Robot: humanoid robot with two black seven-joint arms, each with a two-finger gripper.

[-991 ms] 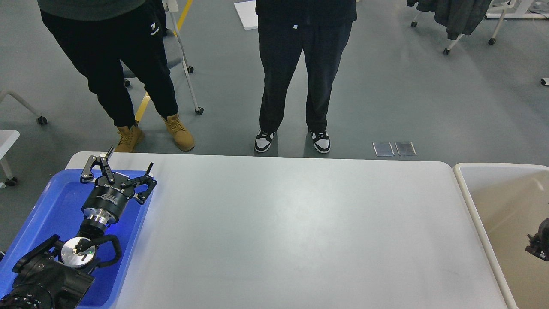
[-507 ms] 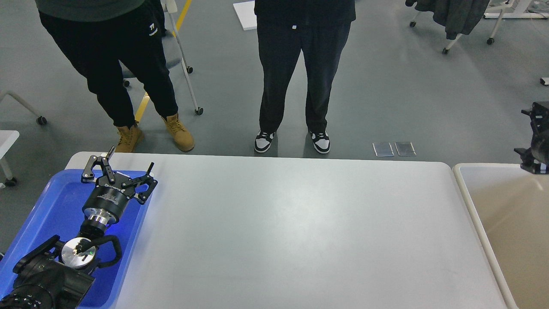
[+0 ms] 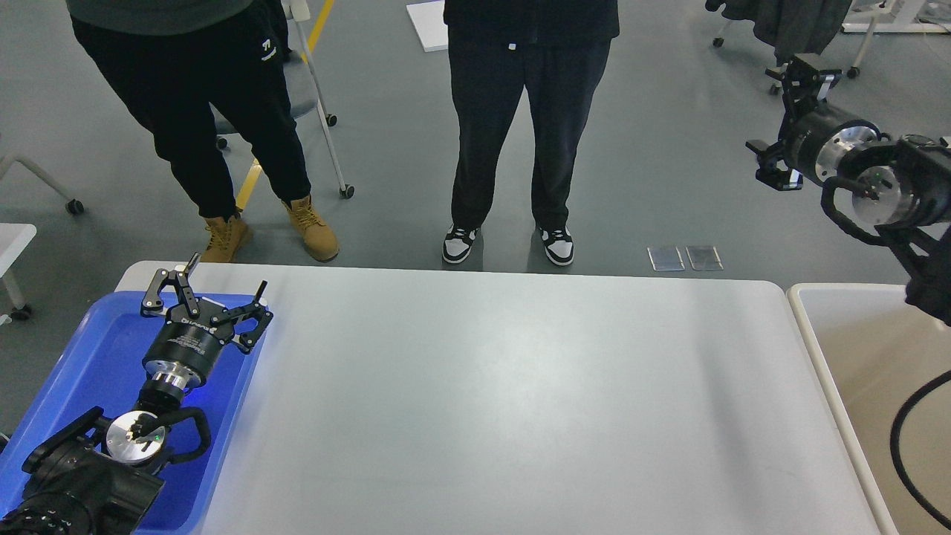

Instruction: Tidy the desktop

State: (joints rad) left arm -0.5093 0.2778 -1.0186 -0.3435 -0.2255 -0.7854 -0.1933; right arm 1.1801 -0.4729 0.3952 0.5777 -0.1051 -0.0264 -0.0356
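Desktop beside left hand, fingers spread.

At your near left sits a blue plastic tray, its shallow walls rounded at the corners. At your near right you see a beige rectangular bin with a pale rim. Beyond the far edge stand two people: one on the left in black trousers and tan boots, one near the middle in black trousers and black-and-white sneakers. Behind the left person you can make out a rolling chair and a yellow floor line. Two small clear plates lie on the grey floor to the right, and dark clothing hangs over a wheeled frame at far right.
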